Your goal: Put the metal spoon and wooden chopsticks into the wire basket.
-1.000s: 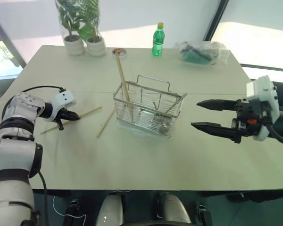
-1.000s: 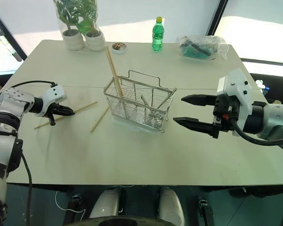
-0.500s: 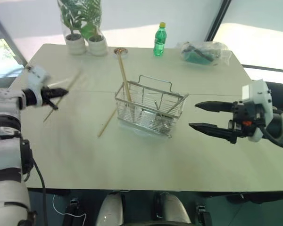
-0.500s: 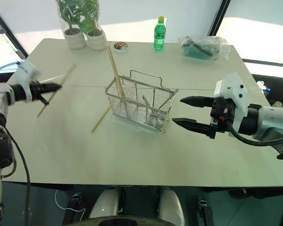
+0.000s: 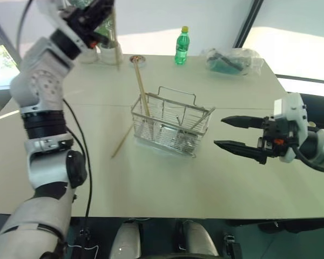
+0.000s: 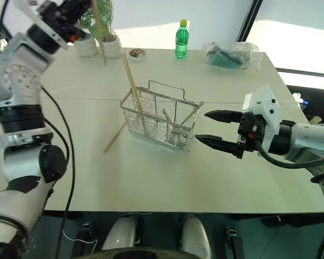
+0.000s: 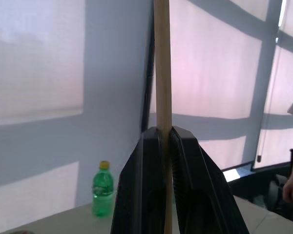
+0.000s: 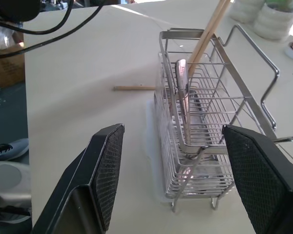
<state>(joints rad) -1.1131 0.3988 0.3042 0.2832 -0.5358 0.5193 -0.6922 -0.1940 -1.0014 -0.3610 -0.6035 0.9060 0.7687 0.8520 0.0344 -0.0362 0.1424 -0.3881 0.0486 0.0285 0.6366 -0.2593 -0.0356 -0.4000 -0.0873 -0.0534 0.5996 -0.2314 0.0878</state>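
Wooden chopsticks [image 5: 142, 90] lean upright in the near-left corner of the wire basket [image 5: 171, 127], which stands at the middle of the pale tabletop [image 5: 167, 178], their tips rising well above its rim and arched handle. One more chopstick [image 5: 122, 141] lies flat on the tabletop just to the left of the basket, angled toward it. Another chopstick [image 7: 162, 73] is pinched between the clenched fingers of the left gripper [image 7: 166, 141], raised high over the far-left part of the tabletop, the stick hanging roughly vertical in front of two potted plants [image 6: 100, 32]. Inside the basket, the metal spoon [image 8: 181, 92] rests tilted against the wire partitions, handle uppermost, beside the leaning sticks. To the right of the basket and apart from it, the right gripper [image 5: 233, 133] hovers level above the tabletop with its two black fingers spread wide and nothing between them, pointing toward the basket. A green plastic bottle [image 5: 181, 46] and a clear crumpled bag [image 5: 232, 59] sit along the far edge of the tabletop, with a small round dish [image 5: 137, 59] near the plants.
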